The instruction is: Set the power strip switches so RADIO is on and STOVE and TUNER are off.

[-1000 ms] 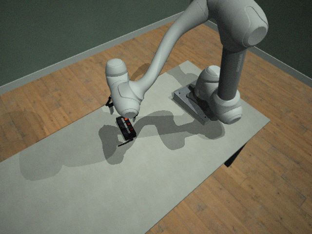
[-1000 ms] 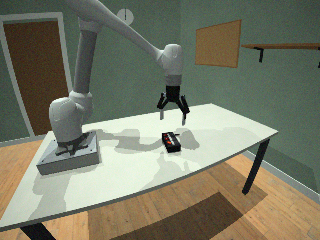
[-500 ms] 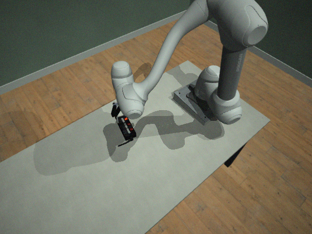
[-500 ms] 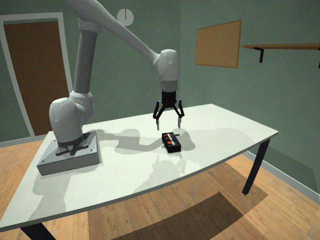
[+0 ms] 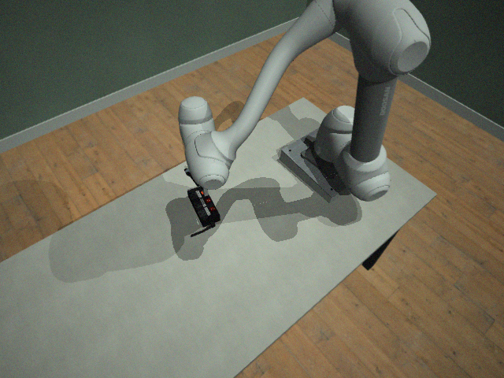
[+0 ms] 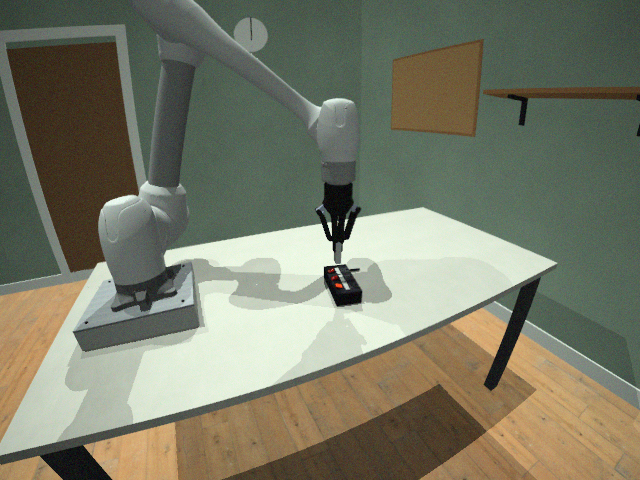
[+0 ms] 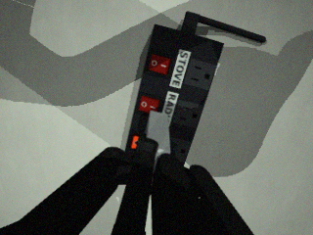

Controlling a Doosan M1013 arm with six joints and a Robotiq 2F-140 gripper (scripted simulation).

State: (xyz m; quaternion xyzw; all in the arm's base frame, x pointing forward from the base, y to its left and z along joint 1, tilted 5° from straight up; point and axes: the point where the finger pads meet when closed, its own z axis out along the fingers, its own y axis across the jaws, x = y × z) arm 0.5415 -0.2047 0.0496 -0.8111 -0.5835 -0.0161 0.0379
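One arm, one gripper (image 6: 337, 256), one strip (image 6: 342, 284) on the worktop (image 6: 423, 258). The gripper's fingers are pressed together with nothing between them, pointing straight down over the end of the strip away from its cord (image 7: 225, 29). The strip lies flat, face up, near the middle of the worktop, well apart from the arm's base plate (image 6: 87, 330).

Count the switches: three red rockers in a row. In the wrist view, the far one (image 7: 158, 65) sits beside the STOVE label (image 7: 179, 70), the middle one (image 7: 149, 105) beside a label that starts "RAD", and the third (image 7: 135, 141) peeks out just past the fingertips, glowing brighter orange than the other two. Its label is covered by the fingers, so which device it belongs to can't be read here. Whether the tips touch the strip is hard to say from this angle.
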